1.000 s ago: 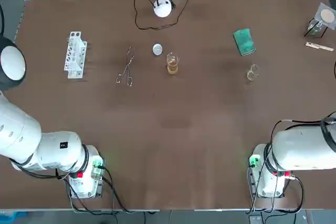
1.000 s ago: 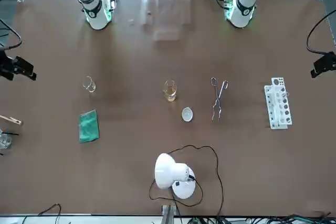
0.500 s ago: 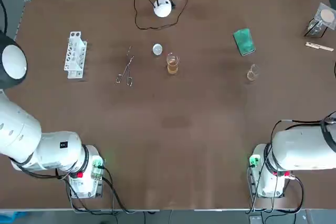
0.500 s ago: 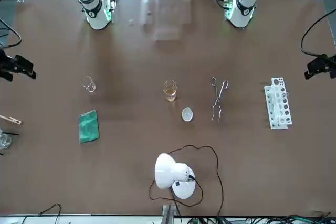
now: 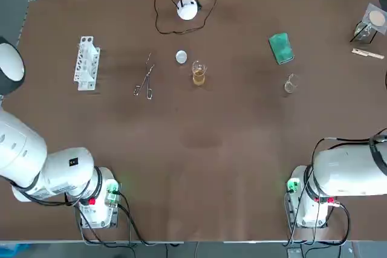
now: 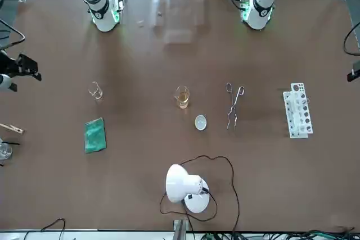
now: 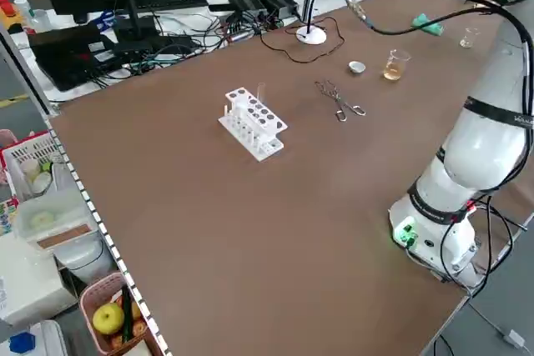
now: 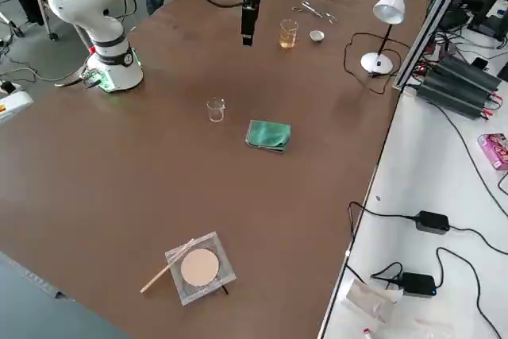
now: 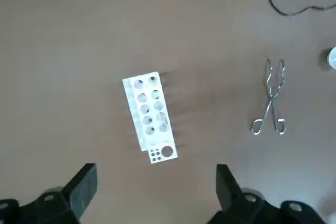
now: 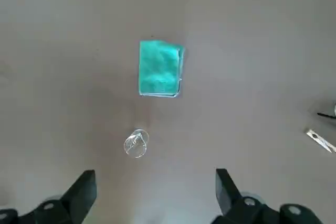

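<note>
Both with fingers apart, the left gripper [image 9: 156, 179] hangs over the tube rack [image 9: 149, 117], probably light and stiff, best held across its narrow width, and the right gripper [image 10: 155, 182] over a fragile glass beaker [image 10: 136, 144].

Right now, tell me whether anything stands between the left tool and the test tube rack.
Nothing visible does. The left tool hangs open above the table, with a clear line down to the test tube rack. The tongs lie off to one side. The right tool is over the small beaker.
</note>
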